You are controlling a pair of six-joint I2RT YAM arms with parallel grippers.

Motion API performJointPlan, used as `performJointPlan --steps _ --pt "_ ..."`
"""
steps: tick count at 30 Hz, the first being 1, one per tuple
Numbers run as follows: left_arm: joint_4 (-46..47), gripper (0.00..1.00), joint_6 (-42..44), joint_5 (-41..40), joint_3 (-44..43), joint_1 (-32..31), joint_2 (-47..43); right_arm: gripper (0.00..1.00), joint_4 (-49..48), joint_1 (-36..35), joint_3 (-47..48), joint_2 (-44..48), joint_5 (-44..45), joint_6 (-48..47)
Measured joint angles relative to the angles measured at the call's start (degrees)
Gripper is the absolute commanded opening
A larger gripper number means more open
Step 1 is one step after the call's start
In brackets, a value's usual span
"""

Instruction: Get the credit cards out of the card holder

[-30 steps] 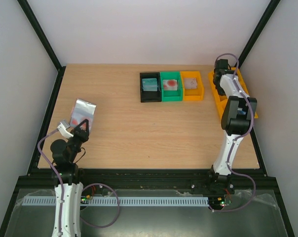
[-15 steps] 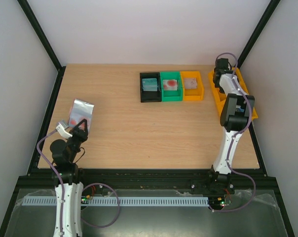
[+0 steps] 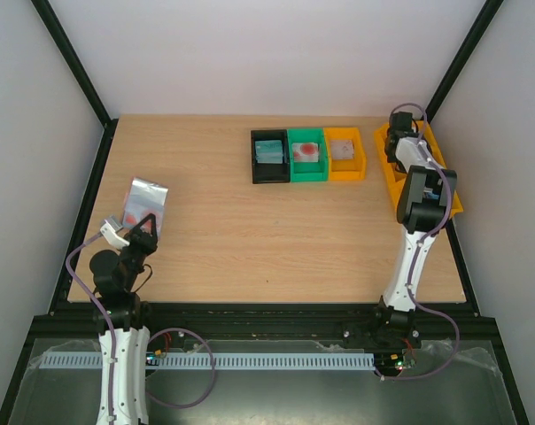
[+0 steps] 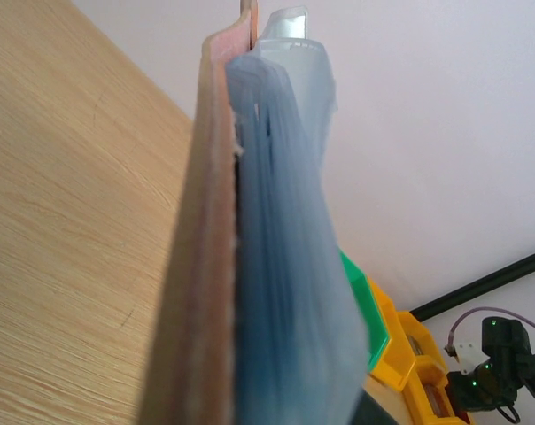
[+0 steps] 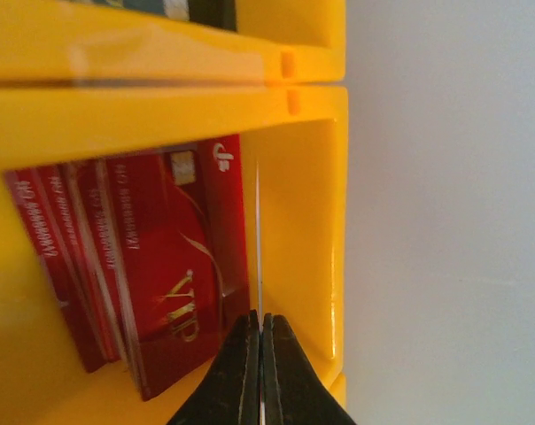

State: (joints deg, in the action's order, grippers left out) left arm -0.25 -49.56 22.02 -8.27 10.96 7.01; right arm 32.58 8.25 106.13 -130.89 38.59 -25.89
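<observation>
**Left side**
- Left end effector [image 3: 146,228]: closed on the near edge of a small, flat card holder [image 3: 149,200] of pinkish-tan leather with blue-grey lining.
- Position: by the left edge of the light wooden bench [image 3: 241,239], closer to the near-left corner than to the far-left one.
- Overhead view: pale, shiny face of the card holder turned upward, with red patches on it.
- Left wrist view: card holder edge-on, directly ahead of the camera, with the leather outer on the left and the lining bulging to the right.

**Right side**
- Right end effector [image 5: 260,323]: fingers pressed together, clamped on a thin pale card [image 5: 258,221] seen edge-on as a fine line running forward from the fingertips.
- Position: over a yellow plastic tray [image 3: 452,202] along the right edge of the bench, toward the far-right corner.
- Thin pale card inside a tray compartment, just beside a fanned stack of bright red credit cards [image 5: 152,266]; contact between the two cannot be told.
- Well apart from the card holder, on the opposite side of the bench.

**Far edge, middle**
- Black plastic bin [image 3: 269,170], green plastic bin [image 3: 307,172] and orange plastic bin [image 3: 345,170] side by side in a row.
</observation>
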Motion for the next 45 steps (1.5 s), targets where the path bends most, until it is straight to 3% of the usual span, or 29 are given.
performJointPlan --steps 6,9,21,22,23,45 --pt "0.0 0.02 -0.2 0.0 0.0 0.4 0.3 0.02 -4.0 0.9 -1.1 -0.5 2.6 -2.8" --pt "0.0 0.02 -0.2 0.0 0.0 0.4 0.6 0.09 -5.2 0.9 -1.1 -1.8 3.3 -3.5" --pt "0.0 0.02 -0.2 0.0 0.0 0.6 0.8 0.7 -6.6 0.7 -1.8 -3.0 3.4 -2.6" --pt "0.0 0.02 -0.2 0.0 0.0 0.6 0.8 0.8 -6.6 0.7 -1.8 -2.8 3.4 -2.5" --pt "0.0 0.02 -0.2 0.0 0.0 0.6 0.8 0.97 -6.6 0.7 -1.8 -2.6 3.4 -2.3" --pt "0.8 0.02 -0.3 0.1 0.0 0.6 0.8 0.99 -6.4 0.8 -2.1 2.1 -4.1 -0.6"
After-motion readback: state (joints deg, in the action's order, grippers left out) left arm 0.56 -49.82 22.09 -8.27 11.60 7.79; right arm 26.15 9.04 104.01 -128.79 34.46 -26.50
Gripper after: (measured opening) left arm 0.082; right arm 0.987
